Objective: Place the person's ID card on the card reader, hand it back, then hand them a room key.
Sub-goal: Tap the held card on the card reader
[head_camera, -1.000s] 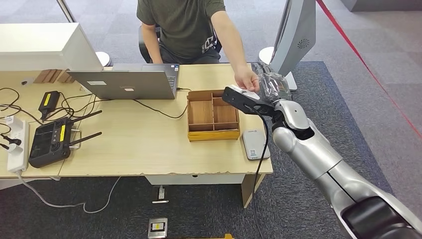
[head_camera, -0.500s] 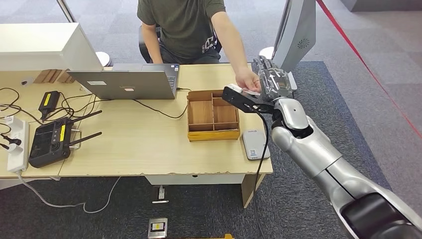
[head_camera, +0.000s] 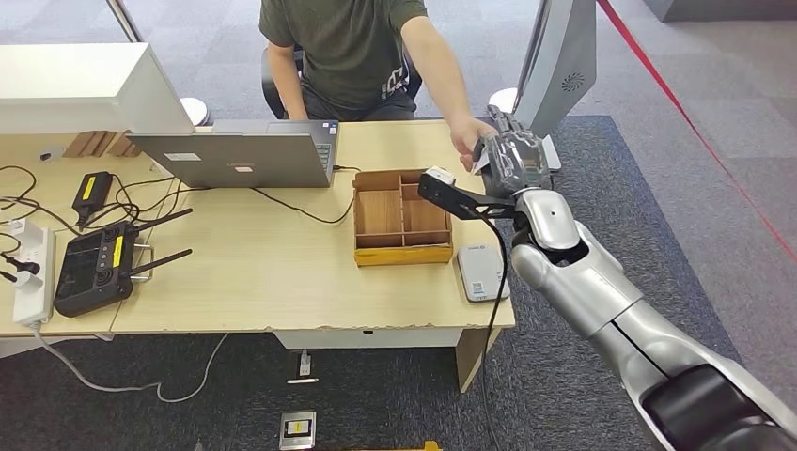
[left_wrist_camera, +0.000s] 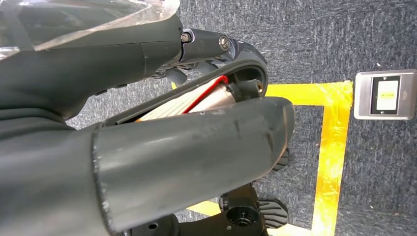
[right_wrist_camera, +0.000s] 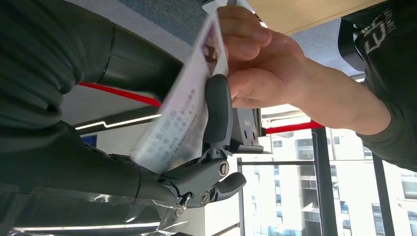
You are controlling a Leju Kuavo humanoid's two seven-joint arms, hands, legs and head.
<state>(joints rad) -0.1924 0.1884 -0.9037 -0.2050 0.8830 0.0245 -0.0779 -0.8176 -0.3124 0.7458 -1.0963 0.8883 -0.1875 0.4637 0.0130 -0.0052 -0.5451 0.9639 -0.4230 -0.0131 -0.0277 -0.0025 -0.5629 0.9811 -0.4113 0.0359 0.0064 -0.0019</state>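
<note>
Nearest the robot, at the worktop's (head_camera: 282,282) front right corner, the grey card reader (head_camera: 482,272) is lying flat, its small blue logo too small to read. Just behind it, the wooden organiser (head_camera: 402,218) is sitting. Beyond that, the right hand (head_camera: 512,160) is pinching the ID card (right_wrist_camera: 184,105) between thumb and fingers; its printed lines are blurring past reading. The person's hand (right_wrist_camera: 258,61) is gripping the card's far end. Whether the left hand (left_wrist_camera: 147,142) is spread or curled, I cannot tell.

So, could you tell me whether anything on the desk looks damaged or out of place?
Only the light wooden desk's front edge: it looks chipped and ragged along its length. The wooden divided tray and grey card reader sit square and undisturbed.
</note>
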